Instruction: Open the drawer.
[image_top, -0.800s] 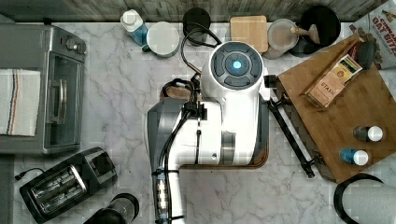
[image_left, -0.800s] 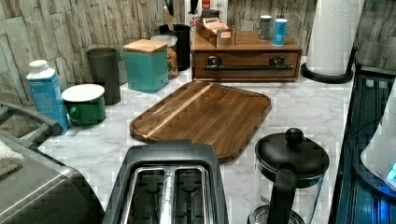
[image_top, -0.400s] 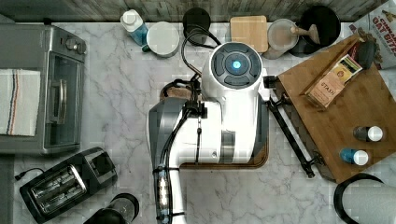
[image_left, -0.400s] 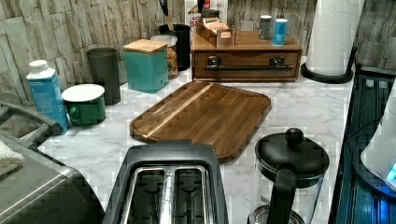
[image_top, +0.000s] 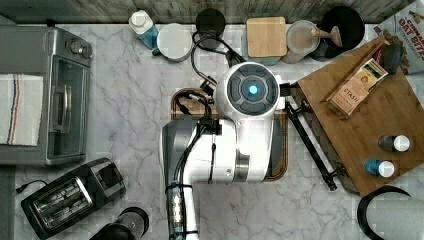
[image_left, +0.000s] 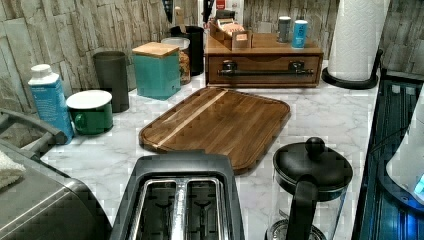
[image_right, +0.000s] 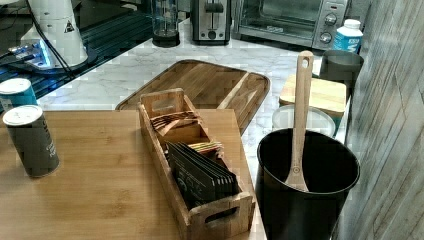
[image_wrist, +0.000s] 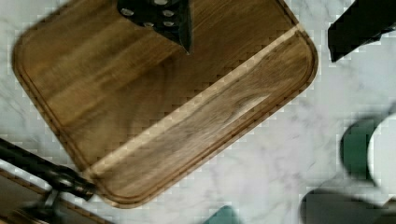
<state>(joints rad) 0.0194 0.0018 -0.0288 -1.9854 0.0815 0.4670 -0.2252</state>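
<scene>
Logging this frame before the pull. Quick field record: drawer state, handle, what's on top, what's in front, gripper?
drawer: shut, front flush with its wooden case
handle: long black bar across the drawer front, nothing touching it
on top: tea box and two small bottles
in front: cutting board flat on the marble counter, apart from the drawer
arm: white arm above the cutting board in the top view
gripper: fingers seen over the cutting board in the wrist view, open, holding nothing
</scene>
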